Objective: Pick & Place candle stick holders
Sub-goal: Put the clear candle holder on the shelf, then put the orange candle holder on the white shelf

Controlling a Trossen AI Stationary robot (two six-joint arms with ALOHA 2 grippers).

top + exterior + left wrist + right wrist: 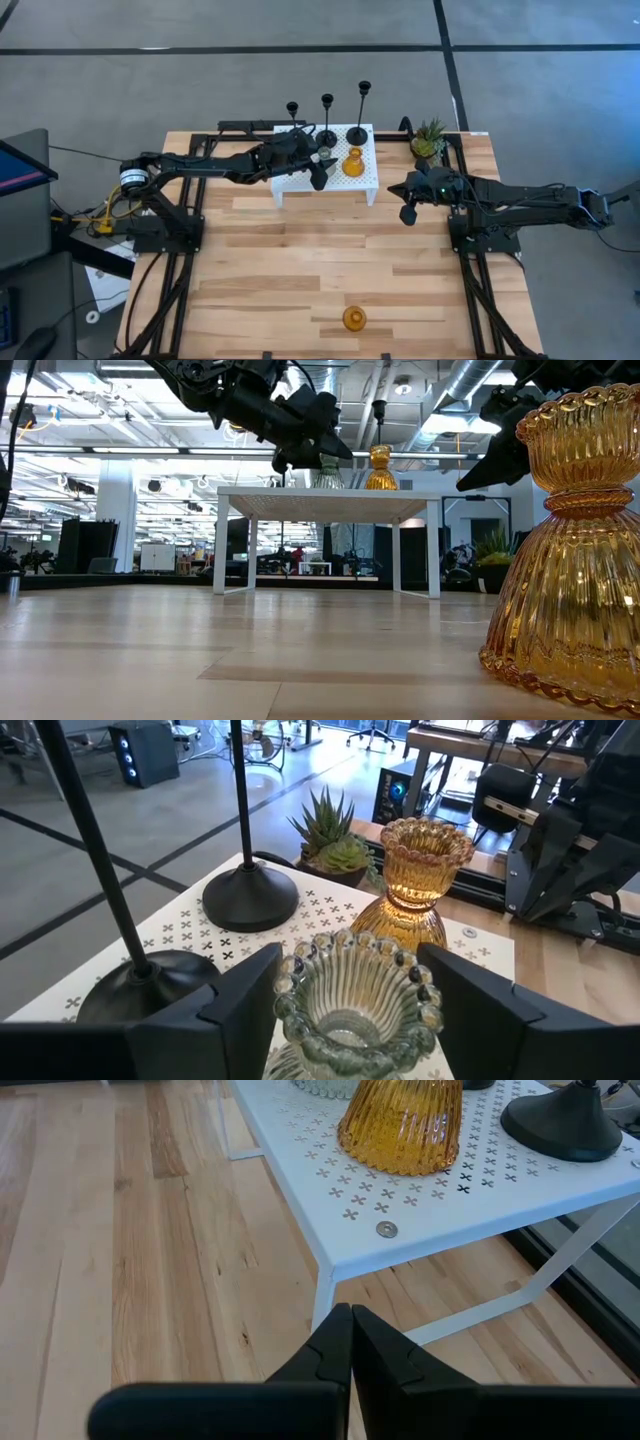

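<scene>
Pale wood planks in mixed blond and honey tones make up the counter (pixel 300 260), framed by dark rails and standing on a grey concrete floor (pixel 150 80) crossed by dark lines. At the counter's far edge sits a white perforated metal stand (pixel 368 178) on four legs. On it are three thin black candle stick holders with round bases (pixel 357 133), lined up along its far side, an amber ribbed glass holder (pixel 353 163) and a grey-green ribbed glass holder (pixel 355 1010). The left pincer (pixel 320 165) reaches over the stand with its fingers (pixel 245 995) apart on either side of the grey-green holder, and I cannot tell whether they touch the glass. The right pincer (pixel 407 212) hangs over bare wood just beside the stand's right end, its fingers pressed together and holding nothing. A small potted green plant (pixel 428 140) stands at the far right corner of the counter, near the stand. A second amber ribbed glass holder (pixel 354 318) stands alone near the front edge, well apart from the rest. Beyond the counter the low view shows an open hall with exposed ceiling ducts (pixel 470 385), strip lights, white columns and dark equipment along the far wall.
</scene>
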